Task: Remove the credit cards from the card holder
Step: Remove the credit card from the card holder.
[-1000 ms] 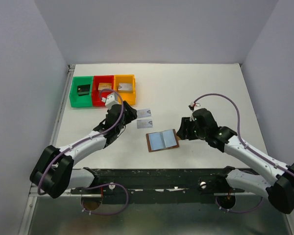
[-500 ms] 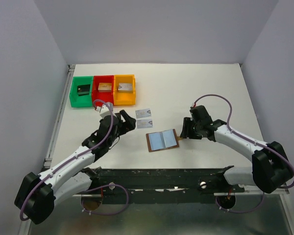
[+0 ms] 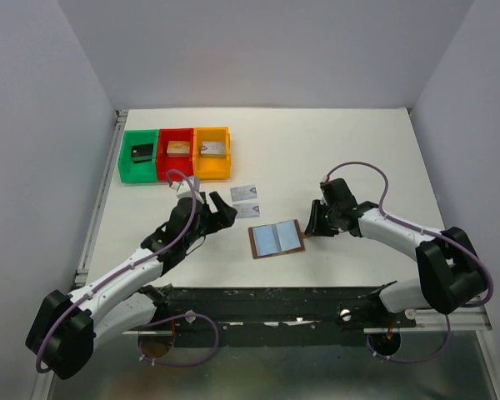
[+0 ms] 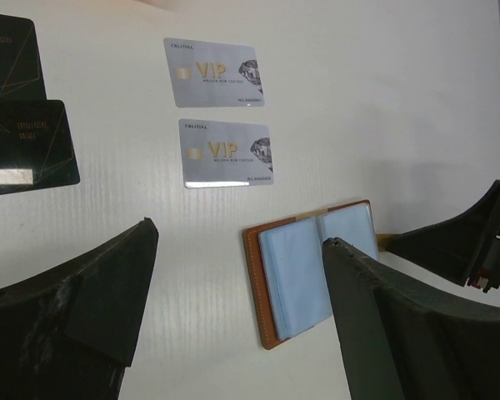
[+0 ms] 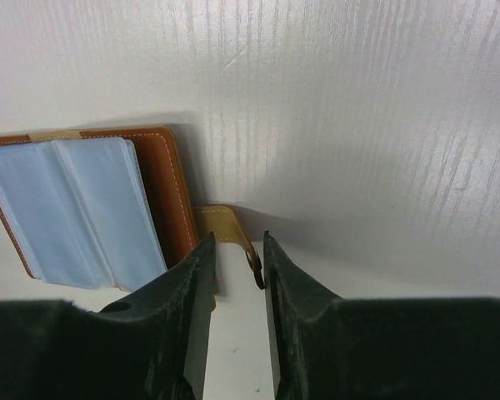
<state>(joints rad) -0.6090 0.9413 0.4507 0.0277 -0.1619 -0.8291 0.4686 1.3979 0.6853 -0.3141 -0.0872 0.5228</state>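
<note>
The brown card holder (image 3: 276,239) lies open on the table, its pale blue sleeves (image 4: 304,271) facing up and its tan snap strap (image 5: 227,225) sticking out on the right. Two grey credit cards (image 4: 214,72) (image 4: 226,152) lie flat beyond it, also seen from above (image 3: 247,200). Two black credit cards (image 4: 25,142) lie further left. My left gripper (image 4: 239,233) hovers wide open left of the holder, holding nothing. My right gripper (image 5: 233,242) straddles the strap with narrow jaws. The snap touches the right finger (image 5: 271,258), and a gap shows on the other side.
Green (image 3: 138,156), red (image 3: 176,152) and orange (image 3: 212,152) bins stand in a row at the back left, each with a small block inside. The table's near edge and the arms' mounting rail (image 3: 275,296) run just below the card holder.
My left gripper opened wide and drew back from the grey cards towards the holder. My right gripper narrowed its jaws around the holder's strap.
</note>
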